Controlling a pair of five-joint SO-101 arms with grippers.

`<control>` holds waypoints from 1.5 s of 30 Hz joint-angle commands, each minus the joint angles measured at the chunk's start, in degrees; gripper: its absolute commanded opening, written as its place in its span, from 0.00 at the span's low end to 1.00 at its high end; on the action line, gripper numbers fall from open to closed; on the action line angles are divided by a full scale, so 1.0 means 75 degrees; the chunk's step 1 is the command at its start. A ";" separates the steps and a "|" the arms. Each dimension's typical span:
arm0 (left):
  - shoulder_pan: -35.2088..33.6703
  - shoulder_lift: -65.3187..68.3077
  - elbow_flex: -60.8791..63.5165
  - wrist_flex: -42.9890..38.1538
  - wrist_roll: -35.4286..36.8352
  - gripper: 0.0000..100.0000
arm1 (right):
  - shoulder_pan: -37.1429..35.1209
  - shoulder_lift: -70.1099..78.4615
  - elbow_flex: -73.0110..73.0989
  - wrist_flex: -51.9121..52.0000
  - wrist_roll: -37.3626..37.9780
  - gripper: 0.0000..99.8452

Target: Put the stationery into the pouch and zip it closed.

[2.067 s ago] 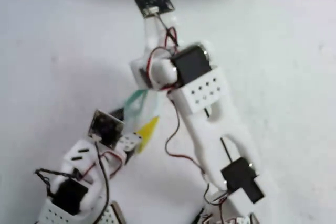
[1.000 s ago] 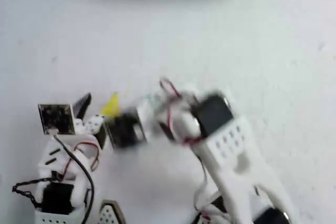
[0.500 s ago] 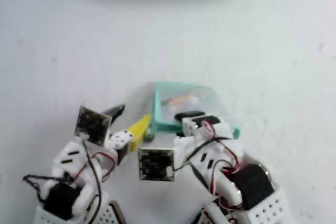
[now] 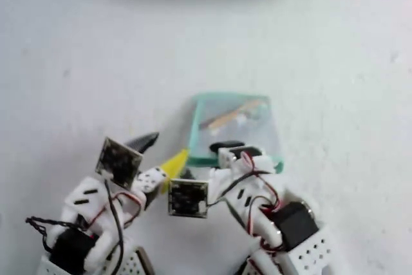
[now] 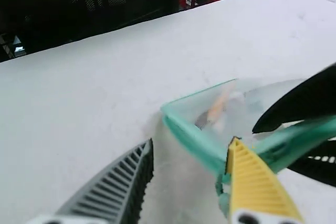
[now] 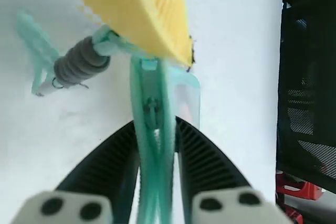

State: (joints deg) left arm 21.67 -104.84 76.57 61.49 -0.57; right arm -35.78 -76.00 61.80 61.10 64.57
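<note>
Got the right pincer (image 6: 156, 124) clenched on the teal near rim of the pouch (image 6: 155, 182), squeezing it flat between both dark fingers. Easy to read from the right wrist view, half buried under the arm's own wrist from above. Same close-up also catches a grey ribbed pull (image 6: 79, 66) with a teal tag, just beside the left arm's yellow finger (image 6: 142, 9). Found the left pincer (image 5: 191, 145) spread wide, gripping nothing, yellow finger right at the pouch's near left corner. From above: pouch lying flat mid-table, with a pencil (image 4: 232, 115) inside slanting from near left to far right. Plain white table (image 4: 96, 49) all round.
</note>
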 commanded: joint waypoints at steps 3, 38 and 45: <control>0.0510 0.0006 -0.0387 -0.0117 -0.0082 0.24 | -0.0029 0.0006 -0.0059 -0.0815 -0.0703 0.02; 0.1541 0.0006 -0.0223 0.0117 -0.0223 0.24 | 0.0029 -0.1108 0.0563 -0.1483 -0.1606 0.02; 0.1635 0.0006 -0.0199 0.0082 -0.0645 0.24 | 0.0018 -0.1166 0.0692 -0.2022 -0.2321 0.02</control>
State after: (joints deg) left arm 32.48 -105.01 76.57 61.85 -4.53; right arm -35.34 -83.91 68.48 48.35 49.36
